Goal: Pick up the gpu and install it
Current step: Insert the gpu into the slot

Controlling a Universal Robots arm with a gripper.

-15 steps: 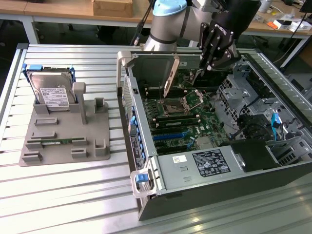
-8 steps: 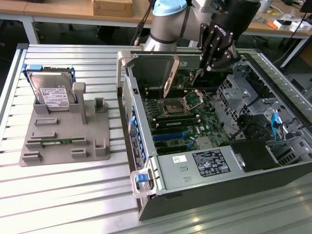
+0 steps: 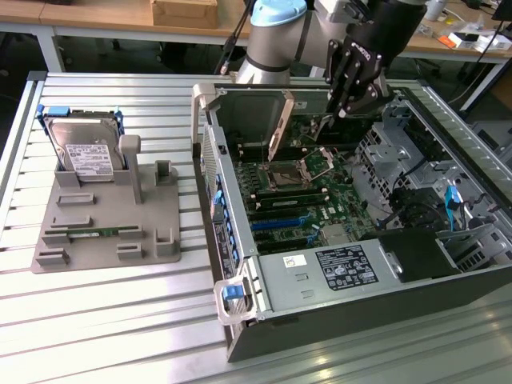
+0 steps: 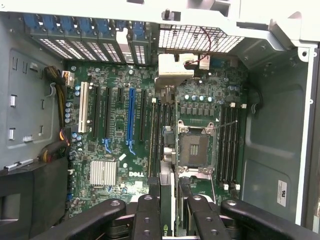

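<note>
The gpu [image 3: 300,132] hangs over the open computer case [image 3: 240,320], its silver end bracket turned toward the case's rear wall. My gripper [image 3: 352,100] is shut on it from above. In the wrist view the gpu [image 4: 167,165] shows edge-on as a thin dark card between my black fingers [image 4: 147,210], with a green logo near the grip. It sits above the motherboard [image 4: 115,145], between the expansion slots and the processor socket [image 4: 194,147]. The long blue slot [image 4: 131,117] lies beside it, apart from the card.
A silver hard drive [image 3: 84,152] stands in a grey fixture [image 3: 104,216] at the exterior view's left, with a memory stick [image 3: 92,232] lying in it. Inside the case are the drive cage [image 3: 400,152], cables and a labelled power supply [image 3: 344,268].
</note>
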